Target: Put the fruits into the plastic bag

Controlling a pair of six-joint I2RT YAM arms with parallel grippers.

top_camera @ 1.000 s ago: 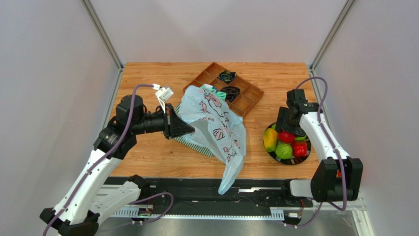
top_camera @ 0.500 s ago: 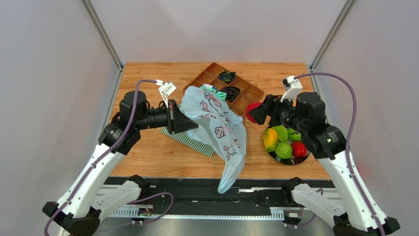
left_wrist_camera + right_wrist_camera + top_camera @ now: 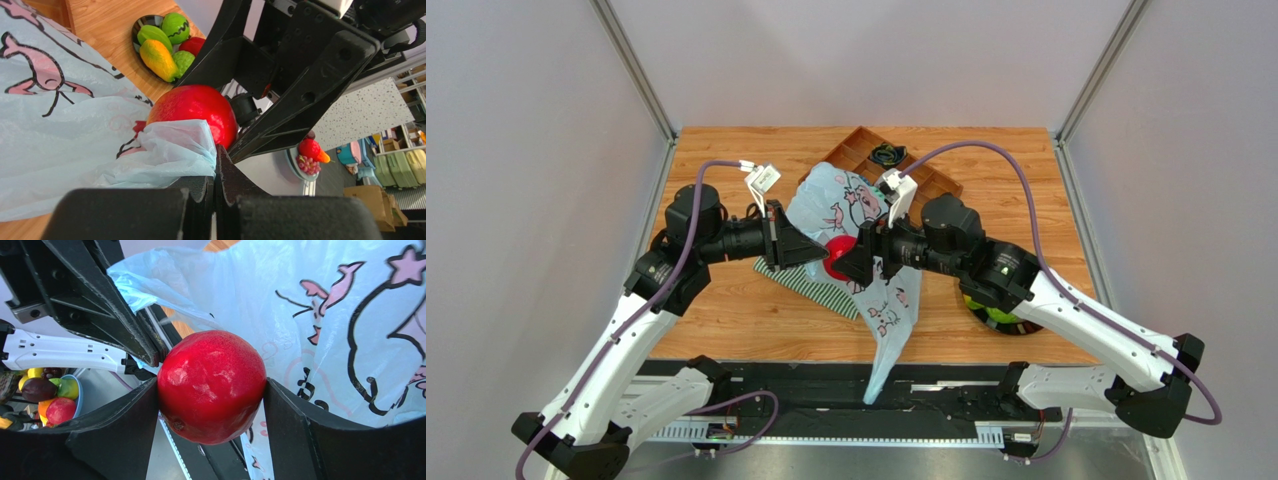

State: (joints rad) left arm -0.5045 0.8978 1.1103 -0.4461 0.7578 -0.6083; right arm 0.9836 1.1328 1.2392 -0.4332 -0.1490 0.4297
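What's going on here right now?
The left gripper is shut on an edge of the bag, holding it up off the table. The right gripper holds a red fruit between its fingers, right at that raised edge beside the left gripper, not yet released. The other fruits lie in the bowl on the right side of the table.

No wording can be read anywhere; the plastic bag (image 3: 888,305) shows only pink-and-black cartoon figures, its lettering too small to read.
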